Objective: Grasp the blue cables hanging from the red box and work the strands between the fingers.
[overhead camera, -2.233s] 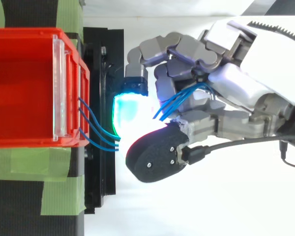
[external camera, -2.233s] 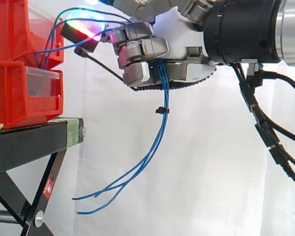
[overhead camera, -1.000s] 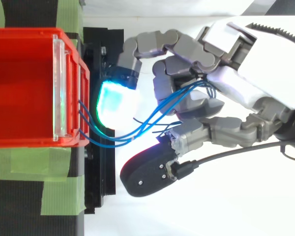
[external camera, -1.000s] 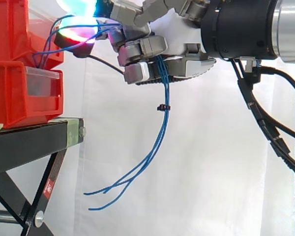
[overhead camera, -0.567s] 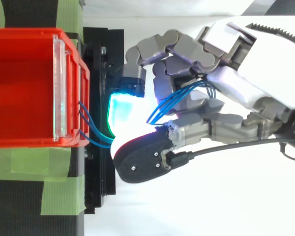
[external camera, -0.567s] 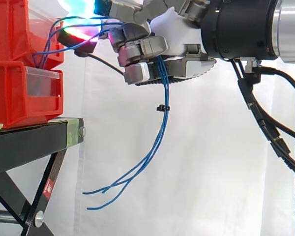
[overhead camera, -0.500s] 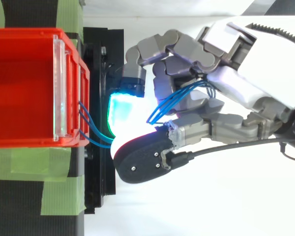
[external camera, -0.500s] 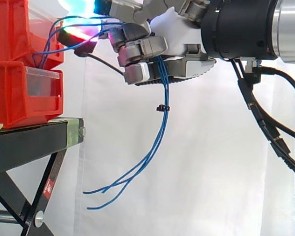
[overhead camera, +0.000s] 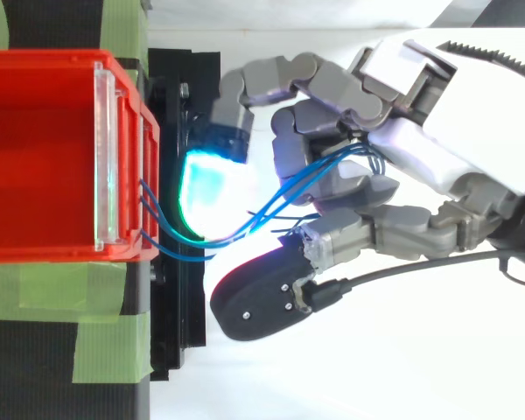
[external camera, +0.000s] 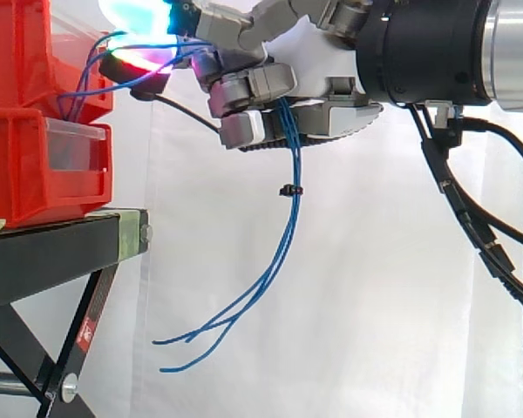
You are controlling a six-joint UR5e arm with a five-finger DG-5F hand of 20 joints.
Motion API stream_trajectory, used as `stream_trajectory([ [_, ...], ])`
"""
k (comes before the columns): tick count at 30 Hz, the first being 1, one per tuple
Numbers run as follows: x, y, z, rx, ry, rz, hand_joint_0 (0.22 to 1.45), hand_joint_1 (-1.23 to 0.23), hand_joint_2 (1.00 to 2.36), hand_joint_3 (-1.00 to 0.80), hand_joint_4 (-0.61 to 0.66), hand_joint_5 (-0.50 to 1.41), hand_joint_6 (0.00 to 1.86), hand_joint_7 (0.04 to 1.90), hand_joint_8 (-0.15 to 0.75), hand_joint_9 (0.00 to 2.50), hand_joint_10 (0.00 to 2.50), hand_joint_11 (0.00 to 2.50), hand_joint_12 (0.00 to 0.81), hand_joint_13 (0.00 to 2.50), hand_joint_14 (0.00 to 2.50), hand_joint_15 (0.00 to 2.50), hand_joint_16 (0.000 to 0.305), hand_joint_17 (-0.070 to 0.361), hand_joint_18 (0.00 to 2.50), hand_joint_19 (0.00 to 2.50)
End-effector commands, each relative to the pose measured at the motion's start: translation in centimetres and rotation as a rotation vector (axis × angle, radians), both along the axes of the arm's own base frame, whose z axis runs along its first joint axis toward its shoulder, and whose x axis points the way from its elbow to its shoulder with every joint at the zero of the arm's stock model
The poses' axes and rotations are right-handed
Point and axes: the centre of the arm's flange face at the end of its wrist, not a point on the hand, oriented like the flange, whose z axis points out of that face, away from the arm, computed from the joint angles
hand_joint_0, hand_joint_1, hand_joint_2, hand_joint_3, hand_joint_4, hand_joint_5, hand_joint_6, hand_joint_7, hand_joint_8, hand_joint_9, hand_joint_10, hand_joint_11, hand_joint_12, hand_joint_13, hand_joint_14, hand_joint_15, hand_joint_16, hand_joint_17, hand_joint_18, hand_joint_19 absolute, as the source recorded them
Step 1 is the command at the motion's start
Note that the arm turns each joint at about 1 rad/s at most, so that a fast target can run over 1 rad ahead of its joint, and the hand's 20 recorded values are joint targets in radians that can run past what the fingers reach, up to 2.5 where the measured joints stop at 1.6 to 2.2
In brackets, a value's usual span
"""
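The hand (overhead camera: 394, 166) curls around the blue cables (external camera: 286, 218), which run from the red box (overhead camera: 44, 157) and dangle below.

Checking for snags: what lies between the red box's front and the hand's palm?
In the top view, the blue cables bridge that gap from the red box to the hand, passing beside its glowing cyan fingertip, above the black stand.

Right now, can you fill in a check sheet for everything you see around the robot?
Surface: black stand with green tape strips on it.
Job's things: stacked red bins; blue cables come out of the bins' front.
Clutter: nothing seen.
Hand: hand partly open around blue cables, beside the bins, pads glowing.
Cables: strands hang below the hand, bound by a small black tie, ends loose.
Surroundings: white curtain.
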Motion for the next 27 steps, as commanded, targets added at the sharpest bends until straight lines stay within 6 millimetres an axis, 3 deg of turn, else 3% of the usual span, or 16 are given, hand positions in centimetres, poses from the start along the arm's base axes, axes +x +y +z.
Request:
stream_trajectory([
  [1, 0.0, 0.0, 0.02, 0.0, 0.0, 0.001, 1.06, -0.83, 1.0, -1.0, 0.22, -0.3, 1.02, 1.03, 0.376, 0.67, 2.5, 2.46, 0.418, 1.0, 2.5, 1.32, 0.045, 0.102, 1.37, 1.28],
  [5, -0.01, -0.01, 0.01, 0.0, 0.0, -0.001, 1.06, -0.83, 1.0, -1.0, 0.21, -0.3, 1.05, 1.01, 0.376, 0.67, 2.5, 2.46, 0.418, 1.0, 2.5, 1.32, 0.045, 0.102, 1.37, 1.28],
  [10, 0.01, 0.0, -0.08, -0.002, 0.002, -0.001, 1.11, -0.76, 1.0, -1.0, 0.2, -0.23, 1.36, 0.99, 0.376, 0.67, 2.5, 2.46, 0.418, 1.0, 2.5, 1.32, 0.045, 0.102, 1.37, 1.28],
  [13, -0.02, -0.01, 0.0, 0.0, 0.001, -0.001, 1.09, -0.76, 1.01, -0.61, 0.21, -0.19, 1.43, 0.99, 0.376, 0.67, 2.5, 2.46, 0.418, 1.0, 2.5, 1.32, 0.045, 0.102, 1.37, 1.28],
  [14, -0.01, 0.0, 0.0, -0.001, 0.001, 0.001, 1.08, -0.76, 1.01, -0.57, 0.22, -0.17, 1.43, 1.0, 0.376, 0.67, 2.5, 2.46, 0.418, 1.0, 2.5, 1.32, 0.045, 0.102, 1.37, 1.28],
  [16, -0.02, -0.01, 0.0, 0.0, 0.001, -0.001, 1.0, -0.75, 1.0, -0.33, 0.3, -0.12, 1.47, 1.07, 0.376, 0.67, 2.5, 2.46, 0.418, 1.0, 2.5, 1.32, 0.045, 0.102, 1.37, 1.28],
  [17, -0.01, 0.0, 0.0, -0.002, 0.002, 0.0, 0.98, -0.74, 1.0, -0.31, 0.31, -0.11, 1.48, 1.07, 0.376, 0.67, 2.5, 2.46, 0.418, 1.0, 2.5, 1.32, 0.045, 0.102, 1.37, 1.28],
  [19, -0.02, -0.01, 0.0, 0.0, 0.001, -0.001, 0.79, -0.55, 1.27, -0.39, 0.28, -0.01, 1.45, 1.14, 0.376, 0.67, 2.5, 2.46, 0.418, 1.0, 2.5, 1.32, 0.045, 0.102, 1.37, 1.28],
  [22, -0.01, -0.01, 0.01, -0.001, 0.001, -0.001, 0.8, -0.45, 1.18, -0.36, 0.22, 0.06, 1.41, 1.2, 0.376, 0.67, 2.5, 2.46, 0.418, 1.0, 2.5, 1.32, 0.045, 0.102, 1.37, 1.28],
  [24, -0.01, -0.01, 0.01, -0.001, 0.001, -0.001, 0.86, -0.43, 1.02, -0.31, 0.2, 0.14, 1.37, 1.23, 0.376, 0.67, 2.5, 2.46, 0.418, 1.0, 2.5, 1.32, 0.045, 0.102, 1.37, 1.28],
  [27, -0.01, -0.01, 0.01, -0.001, 0.001, -0.001, 0.88, -0.41, 1.0, -0.32, 0.21, 0.22, 1.29, 1.24, 0.376, 0.67, 2.5, 2.46, 0.418, 1.0, 2.5, 1.32, 0.045, 0.102, 1.37, 1.28],
])
